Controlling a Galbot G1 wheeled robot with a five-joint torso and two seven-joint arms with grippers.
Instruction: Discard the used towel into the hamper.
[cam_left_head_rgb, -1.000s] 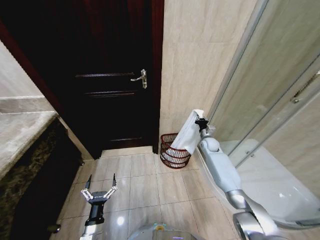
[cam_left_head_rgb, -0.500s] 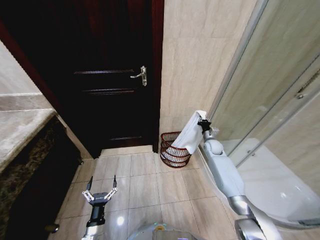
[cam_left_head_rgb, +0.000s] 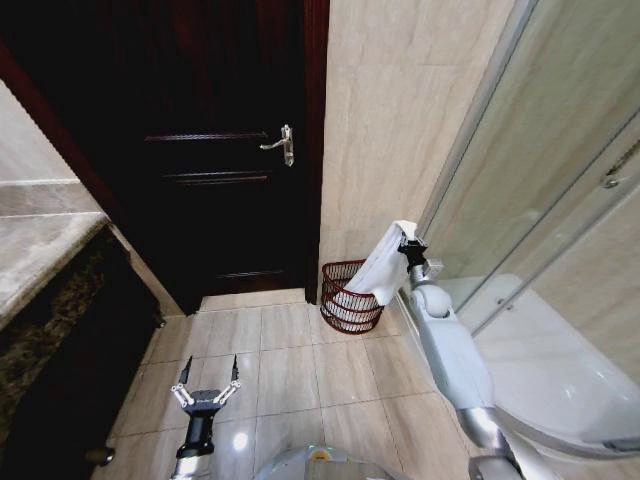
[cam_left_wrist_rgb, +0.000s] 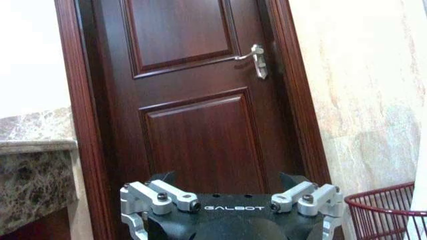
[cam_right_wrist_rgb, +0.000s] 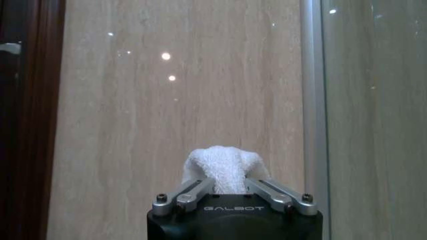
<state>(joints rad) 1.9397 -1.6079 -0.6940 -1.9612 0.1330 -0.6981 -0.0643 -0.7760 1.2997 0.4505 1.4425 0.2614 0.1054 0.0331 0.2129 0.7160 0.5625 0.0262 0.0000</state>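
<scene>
Towel (cam_left_head_rgb: 382, 264), white, hangs from the right tool (cam_left_head_rgb: 408, 240), which is clamped on its upper end; in the right wrist view the fingers (cam_right_wrist_rgb: 193, 192) pinch a bunched fold of terry cloth (cam_right_wrist_rgb: 222, 169) that rises between them, with the beige tiled wall (cam_right_wrist_rgb: 180, 100) straight ahead. The cloth drapes down and to the robot's left from the grip, and its lower edge lies over the rim of the hamper (cam_left_head_rgb: 345, 297), on the side nearer the shower. Whether the hem touches the wire or hangs just inside it, I cannot tell.

The hamper stands on the floor (cam_left_head_rgb: 290, 350) in the corner, close against the tiled wall, just to the right of the dark wooden door (cam_left_head_rgb: 215, 170) and its frame. It is a small round reddish-brown wire basket, and something pale shows through its ribs. Part of its rim and ribs (cam_left_wrist_rgb: 387, 215) also appears at the edge of the left wrist view, beside the door frame.

The right arm reaches forward from low on the right, alongside the glass shower panel (cam_left_head_rgb: 540, 170).

The left tool (cam_left_head_rgb: 205, 392) is held low over the floor tiles, well apart from the hamper, its two fingers spread wide and gripping nothing. It faces the door, whose lever handle (cam_left_wrist_rgb: 255, 55) shows in its wrist view. A marble vanity counter (cam_left_head_rgb: 40, 260) runs along the left.
</scene>
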